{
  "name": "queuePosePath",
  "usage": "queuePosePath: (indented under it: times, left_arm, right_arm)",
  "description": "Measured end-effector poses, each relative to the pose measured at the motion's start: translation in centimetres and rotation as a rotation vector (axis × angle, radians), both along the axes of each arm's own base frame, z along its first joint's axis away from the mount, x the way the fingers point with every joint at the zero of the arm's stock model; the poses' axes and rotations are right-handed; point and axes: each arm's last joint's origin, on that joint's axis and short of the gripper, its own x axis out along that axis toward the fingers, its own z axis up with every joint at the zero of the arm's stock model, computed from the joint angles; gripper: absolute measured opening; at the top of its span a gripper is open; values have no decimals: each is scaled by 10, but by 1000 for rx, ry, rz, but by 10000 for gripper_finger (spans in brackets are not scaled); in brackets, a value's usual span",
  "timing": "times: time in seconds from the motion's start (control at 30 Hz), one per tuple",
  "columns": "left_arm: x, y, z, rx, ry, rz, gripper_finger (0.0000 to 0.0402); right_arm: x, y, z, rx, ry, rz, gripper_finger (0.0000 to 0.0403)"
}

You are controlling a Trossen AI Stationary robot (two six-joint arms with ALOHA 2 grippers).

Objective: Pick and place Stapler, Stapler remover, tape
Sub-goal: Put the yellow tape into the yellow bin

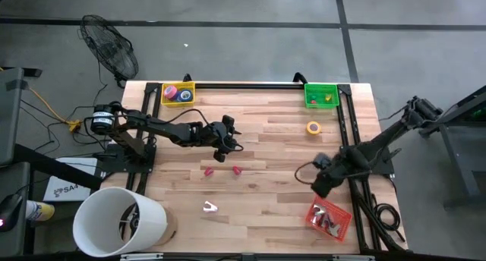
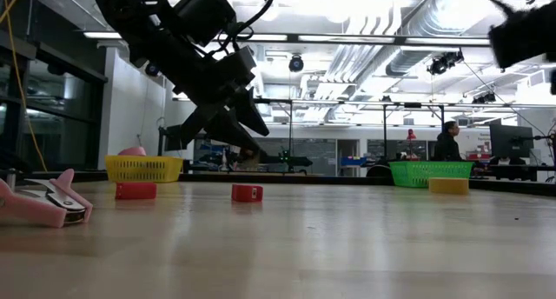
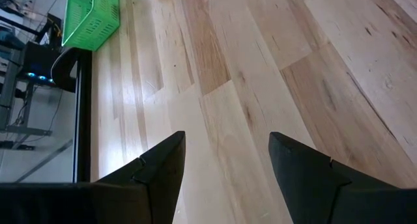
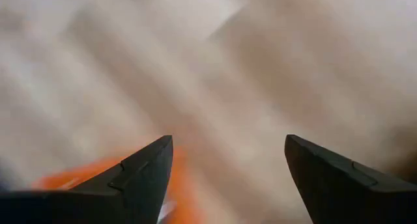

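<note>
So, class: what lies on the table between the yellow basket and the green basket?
High view: only bare wood between yellow basket and green basket; the tape roll sits nearer, below the green one.

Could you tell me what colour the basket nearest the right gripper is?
Orange basket, clearest in the high view.

text: one partly legible marking | where: flat white box (image 1: 67, 189) on the floor beside the table's left edge, high view | reads: dark letters "SA", rest too unclear to read | elsewhere: no legible text on table, baskets or objects; screens in the room behind, low view, too small to read
</note>
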Motion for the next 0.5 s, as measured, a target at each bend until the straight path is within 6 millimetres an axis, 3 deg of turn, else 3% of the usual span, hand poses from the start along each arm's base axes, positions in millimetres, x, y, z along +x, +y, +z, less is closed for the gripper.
queuePosePath:
  times: [0.23, 0.5]
  left_arm:
    - [0, 0, 0, 0, 0, 0, 216]
    - [0, 0, 0, 0, 0, 0, 216]
  right_arm:
    - [-2, -41, -1, -322, 92, -26, 287]
    - [14, -88, -4, -381, 119, -155, 287]
